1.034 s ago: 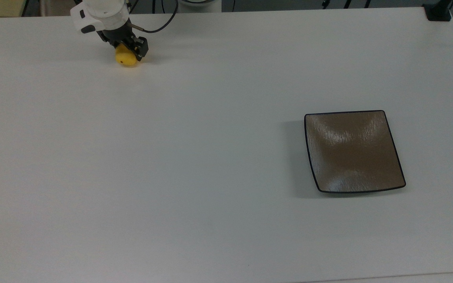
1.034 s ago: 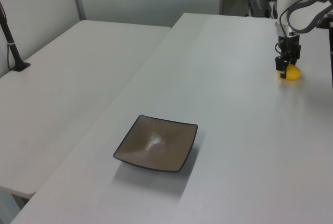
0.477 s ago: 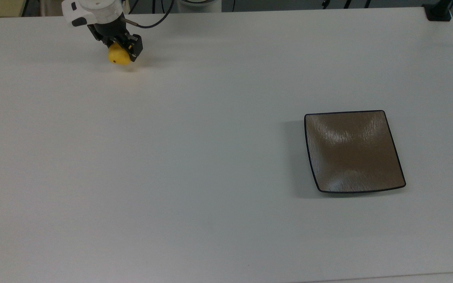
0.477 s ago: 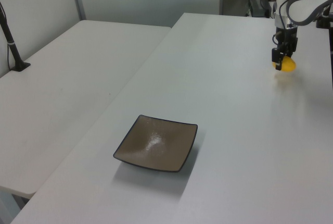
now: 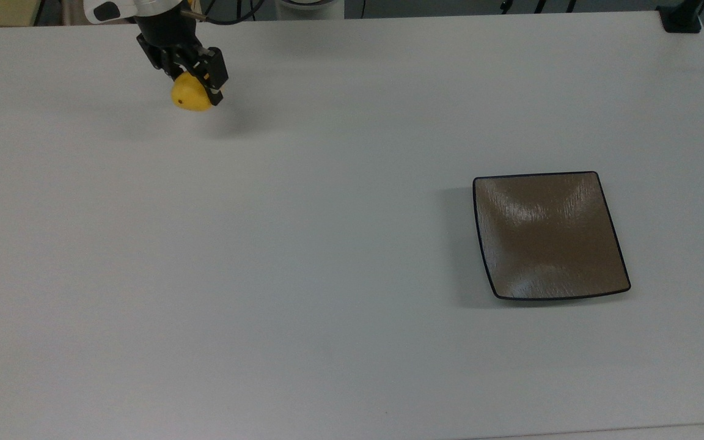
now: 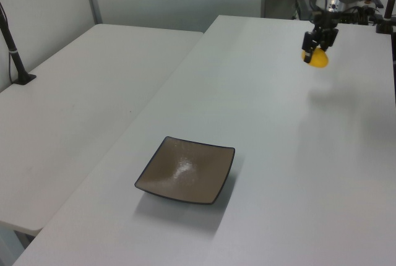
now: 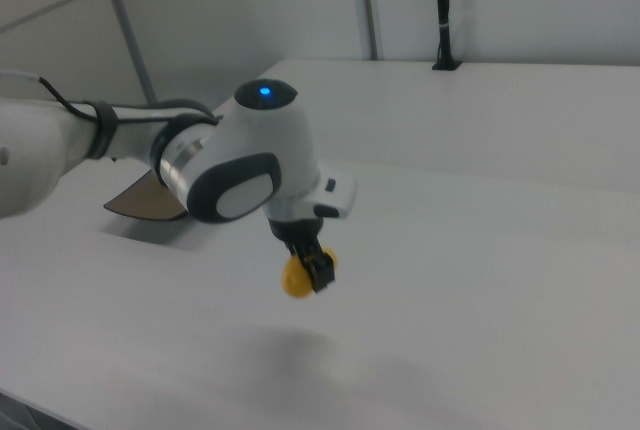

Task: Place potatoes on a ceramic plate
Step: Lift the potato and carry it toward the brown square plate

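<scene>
The claw (image 5: 196,79) has its two black fingers closed on the potato (image 5: 190,96), pinching it from either side, so that only a little of the yellow body hangs out below the fingertips. In the left view the claw (image 6: 315,48) points straight down with the potato (image 6: 318,59) clear of the desk (image 6: 260,124), and a soft shadow lies on the surface to the left view's right of it. In the right view the claw (image 7: 312,268) hangs under the rounded white wrist housing, the potato (image 7: 297,278) is pinched between the fingers, and a faint shadow lies on the desk (image 7: 480,300) well below it, so the potato is lifted off the surface. A tiny dark spot shows on the potato's lower side in the top view.

No brand name, label or writing can be read on the arm, the claw or anything else; the one mark on the wrist housing is a small blue light on its top in the right view.

The claw and potato are near the far left corner of the desk (image 5: 327,244) in the top view. The ceramic plate (image 5: 549,235) lies flat on the desk, well apart from the potato, toward the top view's lower right. It is square, glossy brown, with a thin dark rim. In the left view the ceramic plate (image 6: 187,170) sits near the front of the desk, far from the claw at the back. In the right view a corner of the ceramic plate (image 7: 140,200) shows behind the arm.
</scene>
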Motion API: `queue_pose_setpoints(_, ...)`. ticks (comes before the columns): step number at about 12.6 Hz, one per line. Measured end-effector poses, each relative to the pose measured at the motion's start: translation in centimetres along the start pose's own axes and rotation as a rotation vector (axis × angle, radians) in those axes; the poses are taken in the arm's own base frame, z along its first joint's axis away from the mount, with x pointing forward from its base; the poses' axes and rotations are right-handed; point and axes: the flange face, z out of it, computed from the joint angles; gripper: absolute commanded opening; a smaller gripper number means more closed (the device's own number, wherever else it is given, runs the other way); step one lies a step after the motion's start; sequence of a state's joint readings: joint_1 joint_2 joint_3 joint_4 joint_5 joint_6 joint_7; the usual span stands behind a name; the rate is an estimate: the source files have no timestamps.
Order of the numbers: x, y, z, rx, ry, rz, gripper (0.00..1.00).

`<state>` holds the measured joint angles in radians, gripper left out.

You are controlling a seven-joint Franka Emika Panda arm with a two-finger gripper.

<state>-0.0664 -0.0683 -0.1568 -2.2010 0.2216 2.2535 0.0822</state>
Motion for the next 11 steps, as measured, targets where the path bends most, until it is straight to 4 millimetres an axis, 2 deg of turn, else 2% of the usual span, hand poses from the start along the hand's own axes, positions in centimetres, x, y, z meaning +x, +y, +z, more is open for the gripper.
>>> queue_pose_setpoints(4, -0.1, -10.1, -3.4, 0.140, 0.047, 0.021, 0.43)
queue_pose_setpoints(7, -2.7, -20.5, -5.5, 0.223, 0.051, 0.052, 0.43)
queue_pose_setpoints(9, -5.5, -27.1, -5.4, 0.288, 0.084, 0.075, 0.43)
queue_pose_setpoints(11, -8.0, -32.7, -3.4, 0.356, 0.092, 0.090, 0.43)
